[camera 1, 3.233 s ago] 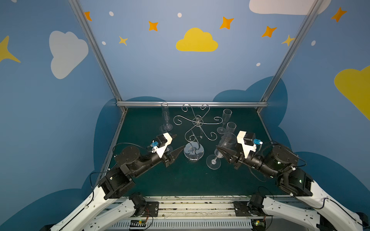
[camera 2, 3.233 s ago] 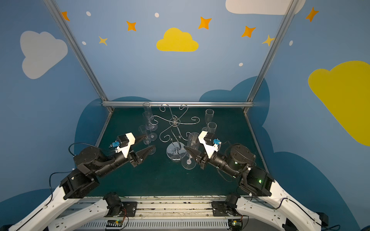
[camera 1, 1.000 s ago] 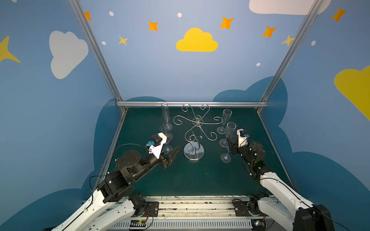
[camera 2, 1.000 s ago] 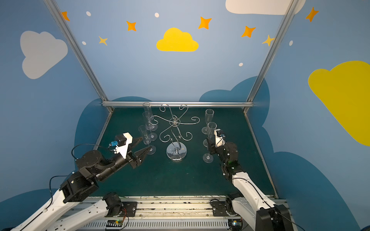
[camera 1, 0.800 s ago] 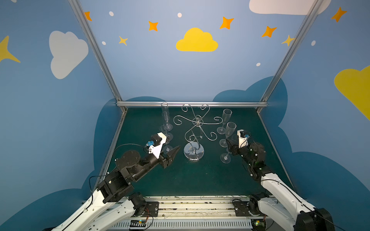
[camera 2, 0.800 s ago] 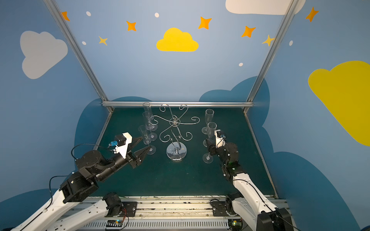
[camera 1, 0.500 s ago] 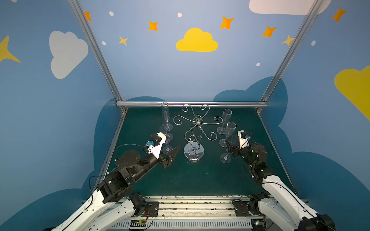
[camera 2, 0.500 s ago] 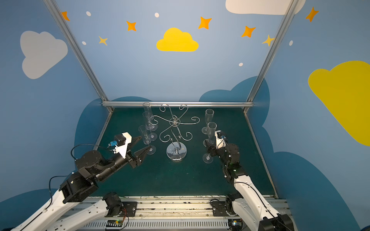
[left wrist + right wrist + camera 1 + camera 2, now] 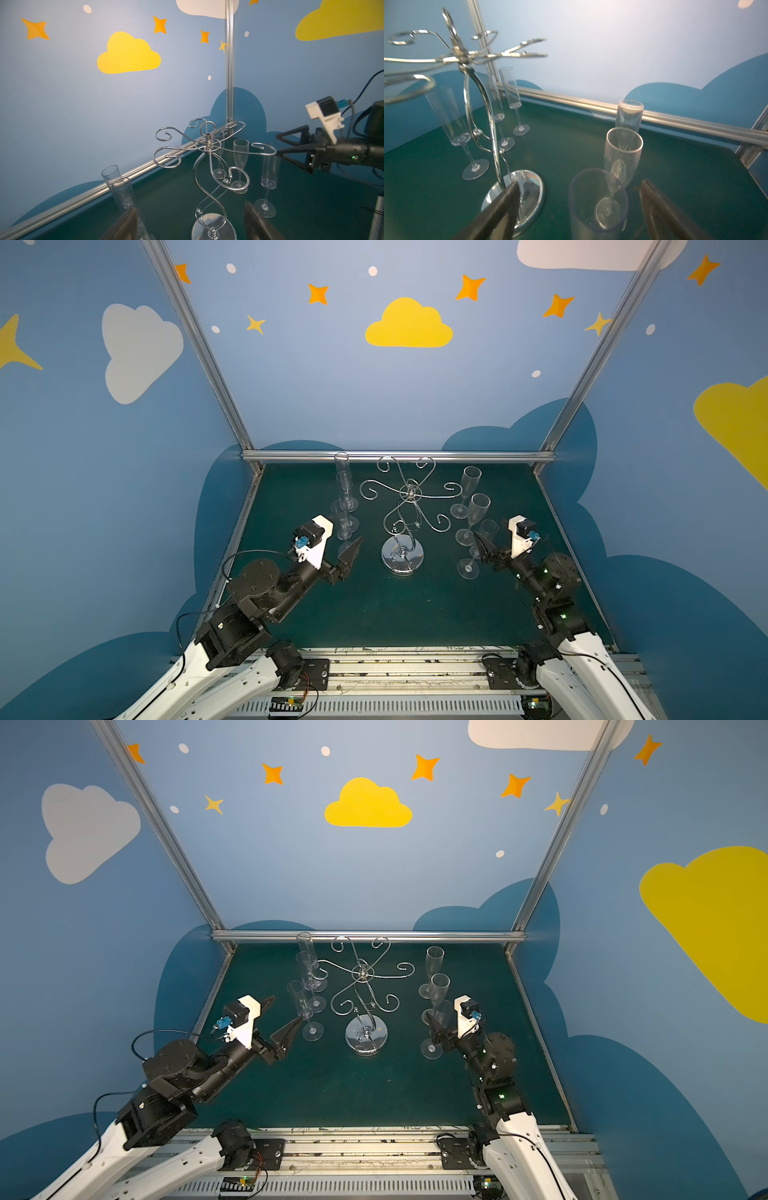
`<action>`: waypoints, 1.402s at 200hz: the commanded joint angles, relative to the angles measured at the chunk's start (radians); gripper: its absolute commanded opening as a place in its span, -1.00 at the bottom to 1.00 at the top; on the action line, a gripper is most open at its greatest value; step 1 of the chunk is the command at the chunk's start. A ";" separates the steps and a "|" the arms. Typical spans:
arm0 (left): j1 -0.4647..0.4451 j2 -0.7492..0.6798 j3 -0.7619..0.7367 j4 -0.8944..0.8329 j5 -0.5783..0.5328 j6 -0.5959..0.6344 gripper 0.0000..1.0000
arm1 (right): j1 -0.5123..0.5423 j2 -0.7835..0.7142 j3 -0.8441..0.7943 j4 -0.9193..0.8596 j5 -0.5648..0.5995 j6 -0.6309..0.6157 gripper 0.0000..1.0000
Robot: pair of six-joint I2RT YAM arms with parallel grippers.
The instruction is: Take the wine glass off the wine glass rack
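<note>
A blue booth painted with yellow and white clouds and orange stars is being shown from above, with a dark green mat (image 9: pixel 395 614) covering its table. The wine glass rack (image 9: pixel 409 492), a silver wire stand with scroll-ended arms, is being seen upright at the middle of the mat on its round shiny base. Six clear flutes are being shown standing on their feet on the mat, three in a row on each side of the rack.

The wine glass (image 9: pixel 489 527), the front one of the right-hand row, is standing upright on the mat, right at the right gripper (image 9: pixel 579 181). In the right wrist view that gripper's jaws are being held wide apart, the glass's rim is being seen between them with a gap on either side, and nothing is being gripped.

The left gripper (image 9: pixel 286 1009) is being held low to the left of the rack, its jaws likewise spread apart and clamped on nothing. The front flute (image 9: pixel 300 996) of the left-hand row is standing just beside one of its fingertips.
</note>
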 commanded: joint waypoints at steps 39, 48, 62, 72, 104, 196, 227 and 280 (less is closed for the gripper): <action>0.131 0.040 -0.010 0.277 -0.206 0.295 0.88 | -0.010 0.181 0.396 -0.167 0.129 -0.114 0.80; 0.207 0.047 -0.032 0.307 -0.211 0.308 0.93 | -0.027 0.223 0.423 -0.157 0.169 -0.113 0.80; 0.357 0.053 -0.066 0.309 -0.188 0.268 0.97 | -0.083 0.278 0.449 -0.132 0.202 -0.070 0.81; 0.480 0.052 -0.100 0.293 -0.156 0.205 0.99 | -0.141 0.318 0.459 -0.127 0.188 -0.027 0.81; 0.846 0.058 -0.280 0.302 -0.030 -0.064 0.99 | -0.322 0.392 0.373 -0.055 0.194 0.086 0.81; 0.976 0.579 -0.519 0.637 0.137 -0.273 0.99 | -0.389 0.563 0.005 0.000 0.145 0.197 0.81; 0.977 0.728 -0.572 0.910 0.268 -0.363 0.99 | -0.329 0.640 0.004 0.120 0.146 0.167 0.84; 0.916 0.880 -0.518 1.000 0.326 -0.227 0.99 | -0.239 0.779 0.005 0.294 0.304 0.130 0.84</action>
